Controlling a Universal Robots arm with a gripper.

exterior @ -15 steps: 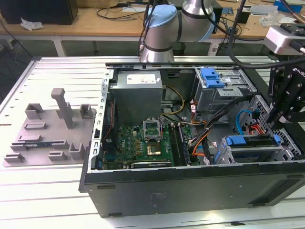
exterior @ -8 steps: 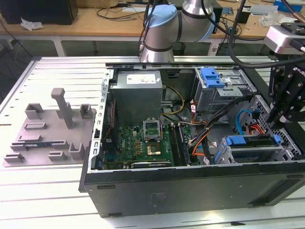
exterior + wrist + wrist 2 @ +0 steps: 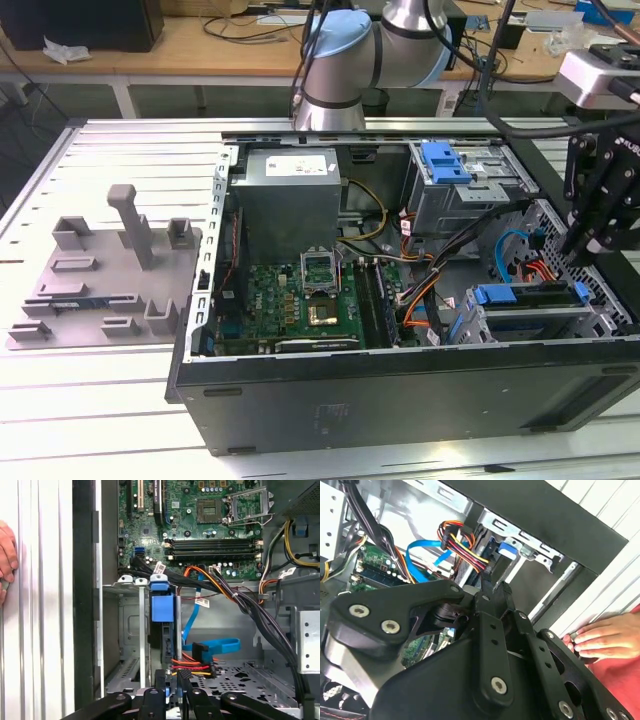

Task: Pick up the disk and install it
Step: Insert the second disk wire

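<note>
The disk [image 3: 520, 296] stands on edge in the drive bay at the case's front corner, on the exterior view's right. Its blue carrier bracket [image 3: 162, 607] faces the motherboard. My gripper [image 3: 578, 262] hangs over the disk's outer end. In the first wrist view the gripper [image 3: 172, 682] has its two fingers close together above the disk's near edge. In the second wrist view the gripper [image 3: 495, 591] pinches nothing; a thin silver edge of the bay lies beyond the fingers.
The open case holds a motherboard [image 3: 300, 300], a grey power-supply box [image 3: 285, 195] and a second blue bracket [image 3: 445, 162] in the upper bay. Orange and blue cables [image 3: 215, 645] lie beside the bay. A person's hand [image 3: 605, 635] rests outside the case wall. A grey fixture [image 3: 110, 270] lies on the exterior view's left.
</note>
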